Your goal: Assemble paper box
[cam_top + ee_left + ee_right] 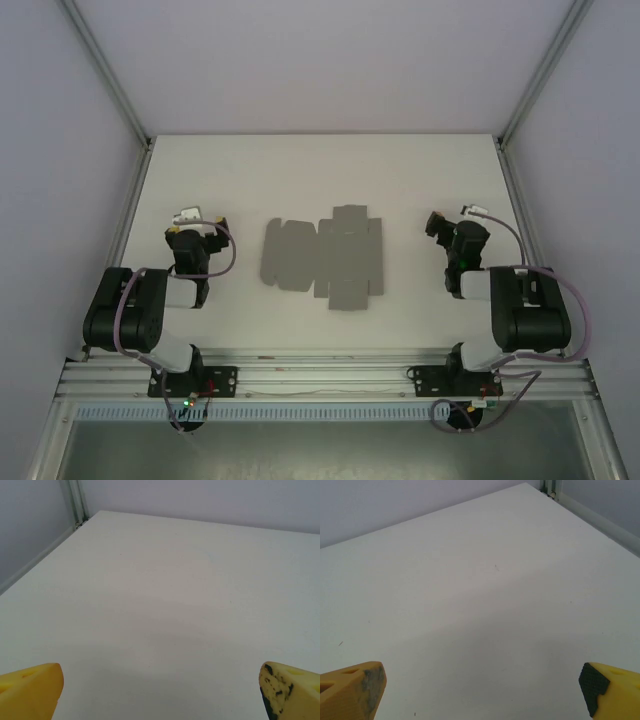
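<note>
One paper box [325, 258]: a flat grey die-cut cardboard sheet with flaps, unfolded, lies mid-table on the white table [320, 170], between the two arms and apart from both. Two grippers: left gripper [160, 692], jaws spread wide, grips nothing, left of the sheet; right gripper [480, 692], jaws likewise spread, empty, right of the sheet. Four yellow fingertips [30, 692], two per gripper.

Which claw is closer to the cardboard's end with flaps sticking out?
Right. The right claw sits open beside that flapped end; the left claw is beyond the cardboard sheet's other end.
</note>
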Robot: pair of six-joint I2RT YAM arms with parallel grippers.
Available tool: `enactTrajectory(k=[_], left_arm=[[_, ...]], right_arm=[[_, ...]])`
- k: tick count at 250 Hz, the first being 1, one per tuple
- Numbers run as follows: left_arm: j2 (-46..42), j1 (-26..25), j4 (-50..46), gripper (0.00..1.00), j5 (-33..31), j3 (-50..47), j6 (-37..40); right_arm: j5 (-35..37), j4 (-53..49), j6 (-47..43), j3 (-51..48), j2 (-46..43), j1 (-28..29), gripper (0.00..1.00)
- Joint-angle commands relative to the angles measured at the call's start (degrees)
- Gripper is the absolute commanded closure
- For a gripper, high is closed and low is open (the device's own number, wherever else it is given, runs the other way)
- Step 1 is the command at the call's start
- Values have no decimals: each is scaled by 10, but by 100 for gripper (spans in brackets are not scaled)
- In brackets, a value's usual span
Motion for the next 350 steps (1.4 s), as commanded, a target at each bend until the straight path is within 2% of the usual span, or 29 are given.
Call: enactTrajectory(k=[1, 180, 238, 271, 298, 321, 338, 350], left_arm=[[-7, -3, -2, 0, 7, 9, 12], [-22, -3, -14, 0, 4, 11, 8], [-98, -3, -149, 0, 18, 47, 8], [-139, -4, -278, 0, 33, 104, -37], [-145, -8, -393, 0, 100, 163, -88], [-113, -20, -488, 0, 162, 218, -124], [-85, -40, -521, 0, 219, 243, -130], [-72, -57, -523, 0, 237, 249, -141]], right_arm=[[1, -1, -2, 1, -7, -2, 0], [1, -4, -2, 3, -11, -2, 0], [10, -129, -3, 44, -78, 1, 0], [29, -289, 25, 110, -133, 18, 2], [33, -444, 60, 186, -144, 57, 8], [-51, -544, 94, 251, -122, 99, 10], [-114, -568, 115, 281, -91, 146, 13], [-146, -573, 126, 300, -64, 180, 16]])
